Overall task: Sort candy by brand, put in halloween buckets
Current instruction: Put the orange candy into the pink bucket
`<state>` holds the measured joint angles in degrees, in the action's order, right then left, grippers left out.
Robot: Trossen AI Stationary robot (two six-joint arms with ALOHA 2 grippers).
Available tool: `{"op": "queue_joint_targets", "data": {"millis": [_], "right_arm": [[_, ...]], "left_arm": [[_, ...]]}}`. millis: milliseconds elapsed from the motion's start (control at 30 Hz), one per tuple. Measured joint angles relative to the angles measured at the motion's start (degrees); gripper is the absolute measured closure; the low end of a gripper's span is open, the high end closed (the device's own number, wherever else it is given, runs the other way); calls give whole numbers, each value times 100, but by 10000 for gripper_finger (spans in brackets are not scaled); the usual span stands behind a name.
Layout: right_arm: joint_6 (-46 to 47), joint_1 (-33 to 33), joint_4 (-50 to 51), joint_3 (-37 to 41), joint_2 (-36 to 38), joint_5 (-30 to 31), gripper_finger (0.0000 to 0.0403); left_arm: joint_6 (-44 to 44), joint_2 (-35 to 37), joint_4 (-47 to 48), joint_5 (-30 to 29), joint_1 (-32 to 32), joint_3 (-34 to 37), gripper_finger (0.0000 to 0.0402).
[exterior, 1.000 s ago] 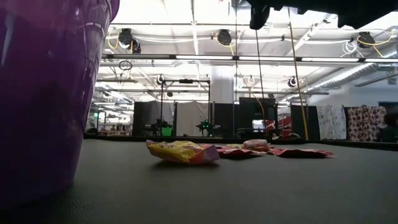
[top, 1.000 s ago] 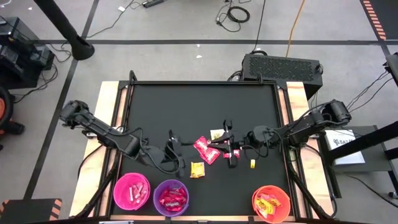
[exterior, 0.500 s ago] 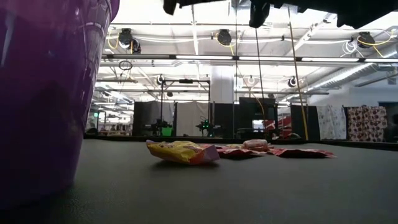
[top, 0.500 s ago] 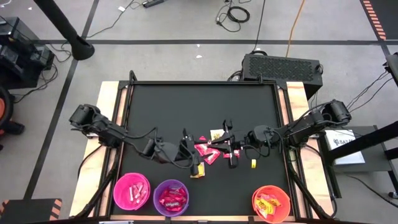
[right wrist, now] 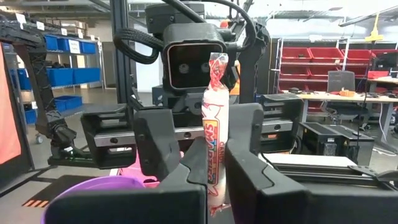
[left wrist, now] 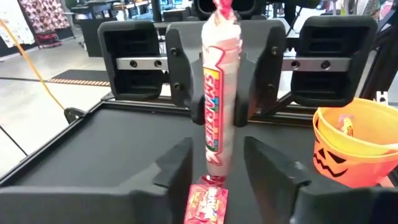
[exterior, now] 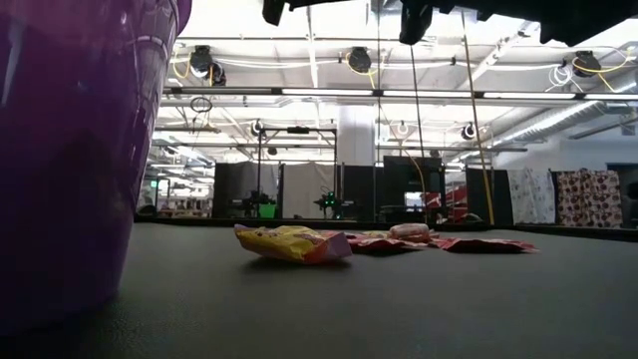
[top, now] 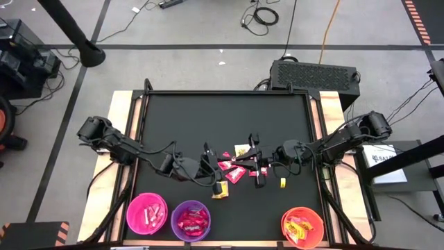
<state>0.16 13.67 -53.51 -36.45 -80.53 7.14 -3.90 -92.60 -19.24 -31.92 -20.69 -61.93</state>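
My right gripper (right wrist: 215, 177) is shut on a pale pink-white candy roll (left wrist: 219, 99) with twisted red ends, held upright above the table's middle. My left gripper (left wrist: 217, 152) faces it from the left. Its fingers stand open on either side of the roll's lower part, with narrow gaps. Red packets (top: 234, 173) and a yellow packet (top: 219, 189) lie flat on the mat below. The pink bucket (top: 146, 214), purple bucket (top: 191, 219) and orange bucket (top: 303, 227) stand along the near edge, each holding candy. My right gripper pinches the candy roll around its middle (right wrist: 215, 149) between its two fingers. The fingers come level from the table's right side and lie across the roll. The roll stands upright, lifted clear of the table.
A white packet (top: 241, 149) lies near the right gripper. In the low view the purple bucket (exterior: 70, 150) fills the left side. The mat's far half (top: 222, 114) is bare. The orange bucket (left wrist: 357, 146) shows in the left wrist view.
My left gripper has moved toward the table's right, up to the right gripper and the roll, then stayed still. It now hangs over part of the red and yellow packets. The right gripper and the roll have kept still.
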Motion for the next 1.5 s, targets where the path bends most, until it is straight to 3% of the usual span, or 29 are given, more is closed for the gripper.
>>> {"op": "queue_joint_targets", "data": {"millis": [200,333,567,900,1100,1300,1500], "right_arm": [[-2,0,19,0,0,-4,380],[0,0,21,0,2,-2,380],[-45,2,30,0,2,31,354],[-30,0,386,-2,13,391,216],[14,41,1025,-2,326,365,159],[168,267,2105,-2,1001,341,137],[642,411,3599,-2,1362,319,140]], "left_arm": [[17,0,6,-2,0,0,325],[16,0,7,-2,0,0,351],[15,0,26,-3,0,0,334],[130,0,114,-2,-5,0,347],[136,162,487,-49,-8,0,344],[124,508,1097,-118,-54,0,343],[305,894,1446,-120,-120,0,343]]}}
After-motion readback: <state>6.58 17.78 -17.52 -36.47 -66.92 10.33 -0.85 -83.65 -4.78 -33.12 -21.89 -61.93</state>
